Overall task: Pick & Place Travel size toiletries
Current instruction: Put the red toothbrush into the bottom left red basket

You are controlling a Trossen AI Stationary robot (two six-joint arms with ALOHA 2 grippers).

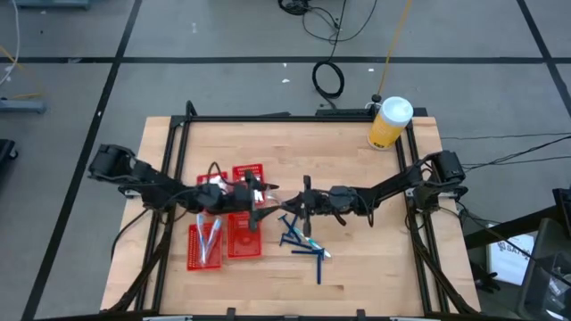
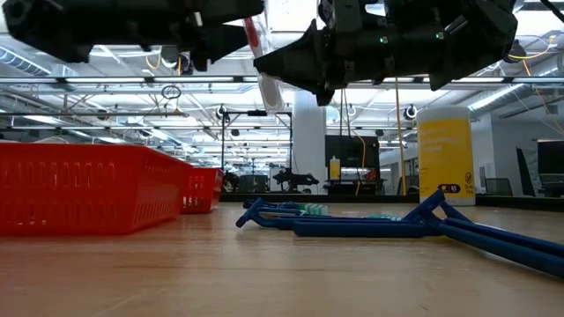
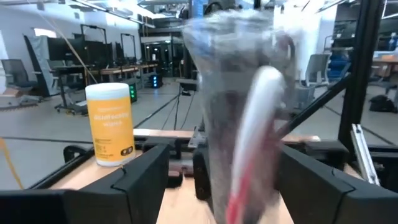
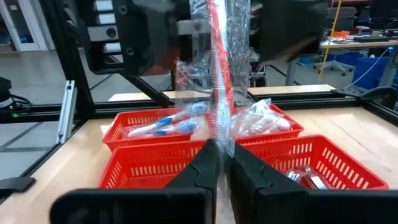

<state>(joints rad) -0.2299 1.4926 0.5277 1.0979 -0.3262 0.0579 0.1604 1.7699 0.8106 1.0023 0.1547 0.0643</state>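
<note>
A clear-wrapped red-and-white toothbrush (image 4: 219, 81) stands roughly upright in the air above the red baskets, between my two grippers. My right gripper (image 4: 222, 155) is shut on it, reaching level from the table's right. My left gripper (image 3: 224, 155) faces it from the left, open, with one finger on either side of the pack (image 3: 249, 118) and gaps showing. Several dark blue razors (image 1: 303, 245) lie flat on the table below the right arm. Wrapped blue toothbrushes (image 4: 165, 126) and white packets (image 4: 264, 118) lie in the baskets. My right gripper pinches the clear wrapper's lower part (image 4: 221, 134) between its two fingers, coming level from the table's right. The fingers lie across the pack. The pack stands upright above the fingers, lifted clear of the baskets and the table.
Four red mesh baskets (image 1: 247, 239) sit left of centre, one (image 1: 205, 245) holding toothbrushes. A big yellow jar with a white lid (image 1: 389, 123) stands at the far right corner. Bare wood lies along the near edge and the far middle.
</note>
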